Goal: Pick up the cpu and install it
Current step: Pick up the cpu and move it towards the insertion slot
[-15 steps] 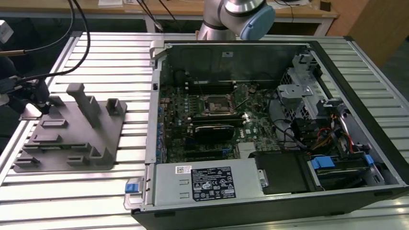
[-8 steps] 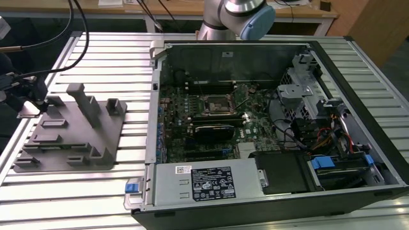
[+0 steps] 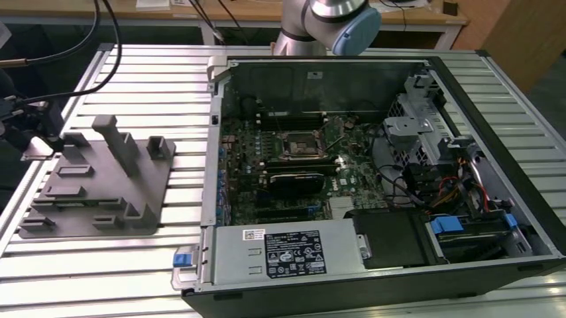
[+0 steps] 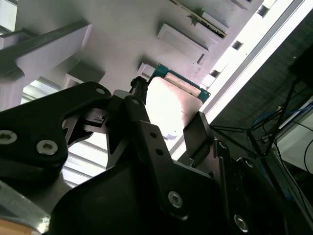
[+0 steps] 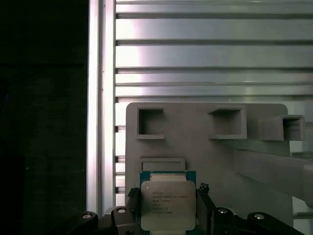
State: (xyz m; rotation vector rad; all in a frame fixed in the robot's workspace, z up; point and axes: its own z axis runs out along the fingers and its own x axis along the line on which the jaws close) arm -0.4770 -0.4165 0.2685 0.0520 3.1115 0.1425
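Silver-grey chip: one cpu, flat and square, with a matte metal top plate and a thin green rim, sitting right between the fingers.
End effector: one end effector with two dark metal fingers, one on each side of the cpu, pinching it by opposite edges.
Other angle: in the second wrist view the cpu shows a pale face and a teal edge. It is clamped in the end effector, whose black housing is studded with bolt heads.
Where the cpu is: over the fixture block; whether it touches the block, I cannot tell.
Fixture block: one, in smooth grey plastic with rounded corners. It has two square pockets side by side and one shallow rectangular recess just beyond the cpu.
Block from outside: in the exterior view it lies on that view's left, with one tall upright post and several low blocky stubs.
Tabletop: one tabletop, made of ribbed aluminium slats, bright and shiny.
Computer case: one computer case, black, lying open on the exterior view's right, just beside the fixture block.
Socket: one socket, square and black-framed, on the green board inside the case, well apart from the fixture block.
Arm: one arm, a silver tube with a pale blue joint cap, behind the case.
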